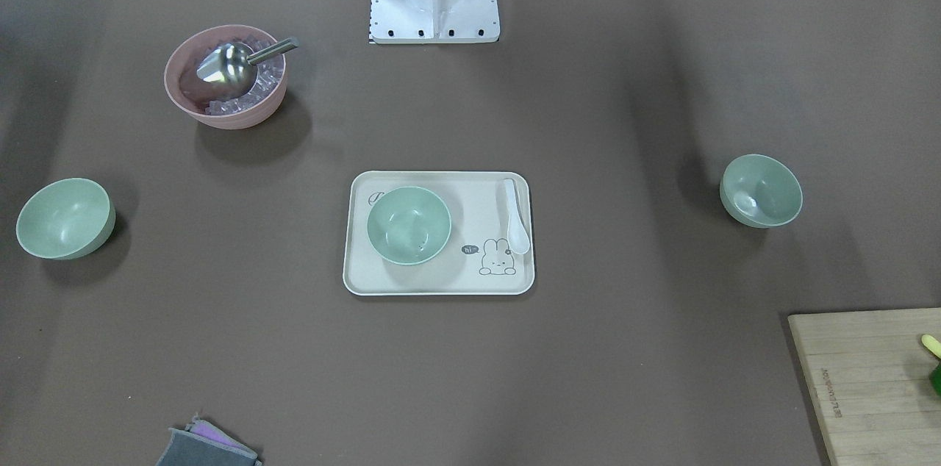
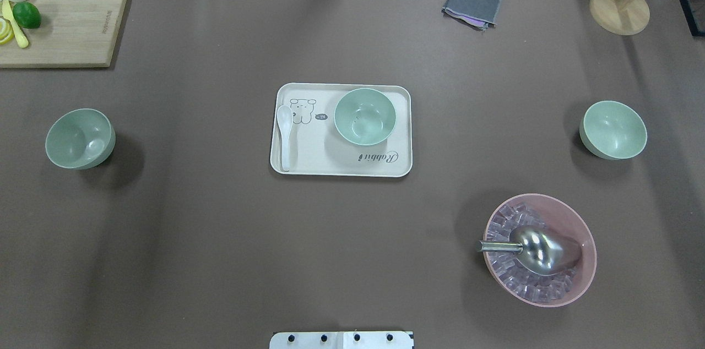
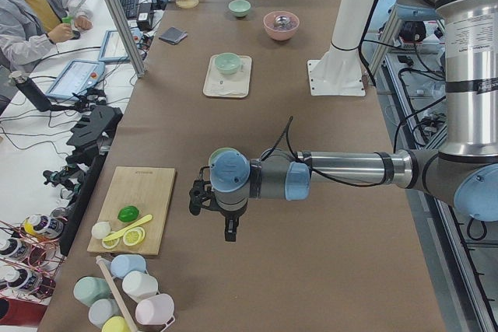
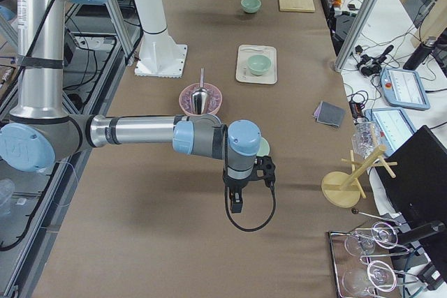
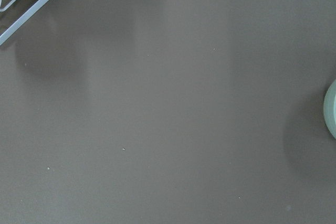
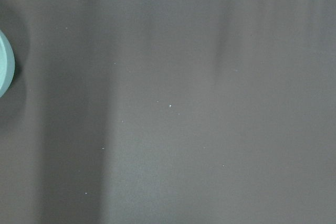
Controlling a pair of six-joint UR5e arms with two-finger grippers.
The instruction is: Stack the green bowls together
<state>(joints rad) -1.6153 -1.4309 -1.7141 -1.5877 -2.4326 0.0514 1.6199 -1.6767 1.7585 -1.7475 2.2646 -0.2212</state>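
Three pale mint-green bowls stand apart and upright. One [image 2: 364,116] is on the cream tray [image 2: 308,156] at the middle. One [image 2: 80,138] stands at the table's left, one [image 2: 612,130] at its right. The left gripper [image 3: 231,228] shows only in the exterior left view, hanging high over the table beside the left bowl [image 3: 220,155]. The right gripper [image 4: 237,202] shows only in the exterior right view, beside the right bowl [image 4: 263,148]. I cannot tell whether either is open or shut. Each wrist view catches a bowl's rim [image 5: 332,109] [image 6: 4,72].
A pink bowl [image 2: 573,217] with ice cubes and a metal scoop [image 2: 537,250] stands near right. A white spoon [image 2: 285,134] lies on the tray. A cutting board [image 2: 71,24] with lime is far left, a grey cloth [image 2: 472,2] and a wooden stand [image 2: 619,10] far right.
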